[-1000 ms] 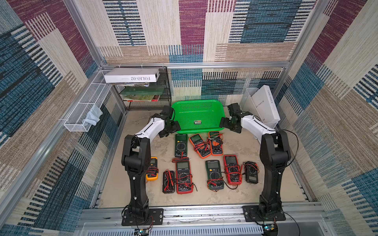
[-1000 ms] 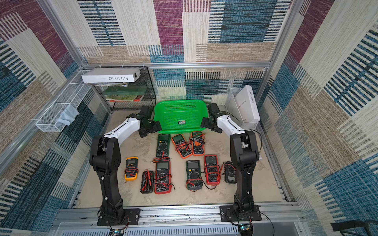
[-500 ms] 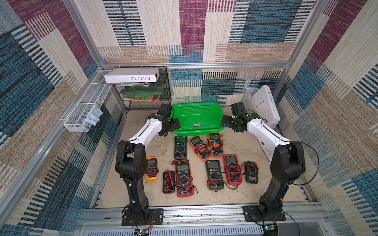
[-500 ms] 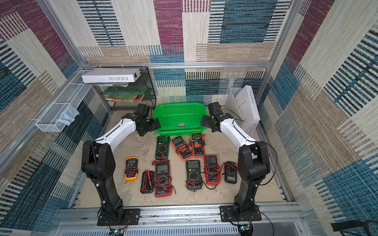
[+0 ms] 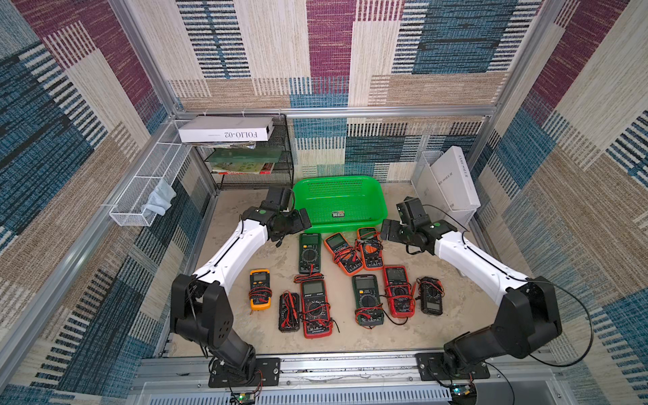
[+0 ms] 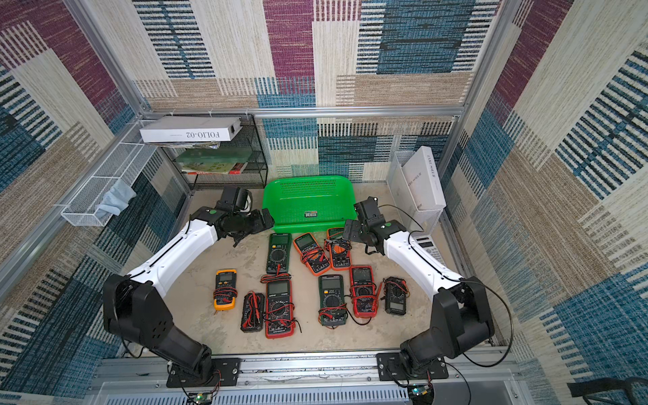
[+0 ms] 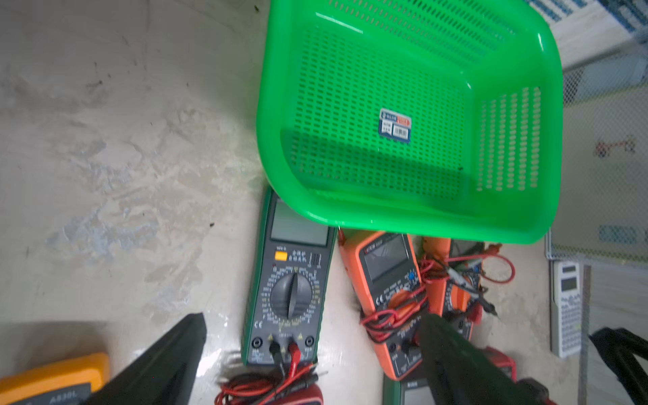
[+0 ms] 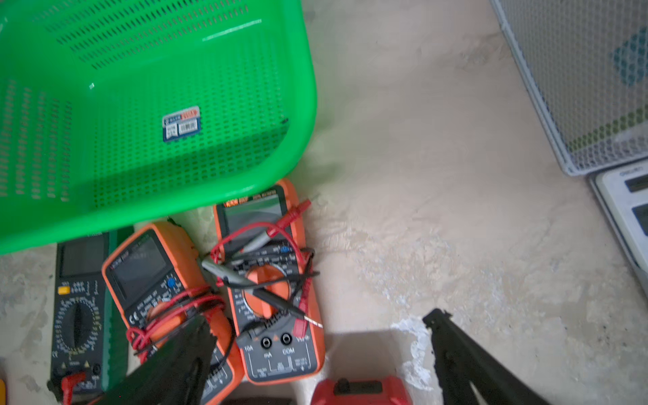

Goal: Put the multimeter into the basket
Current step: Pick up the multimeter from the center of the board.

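Observation:
The green basket (image 5: pixel 338 186) (image 6: pixel 308 196) stands empty at the back middle of the table, a label sticker on its floor. Several multimeters with coiled leads lie in front of it, among them a green multimeter (image 5: pixel 309 252) (image 7: pixel 291 280) and two orange ones (image 5: pixel 342 252) (image 8: pixel 270 280). My left gripper (image 5: pixel 301 219) (image 7: pixel 312 317) hangs open at the basket's front left corner, above the green multimeter. My right gripper (image 5: pixel 387 229) (image 8: pixel 319 315) hangs open at the front right corner, beside the right orange multimeter. Neither holds anything.
A black mesh rack (image 5: pixel 252 157) with books and a white box stands at the back left. A white wire tray (image 5: pixel 147 186) with a cloth hangs on the left wall. A white mesh holder (image 5: pixel 449 182) stands at the back right, a calculator (image 6: pixel 427 245) before it.
Both arms have leaned lower and outward at the elbows. The grippers have risen and drawn back toward me. Both stay open.

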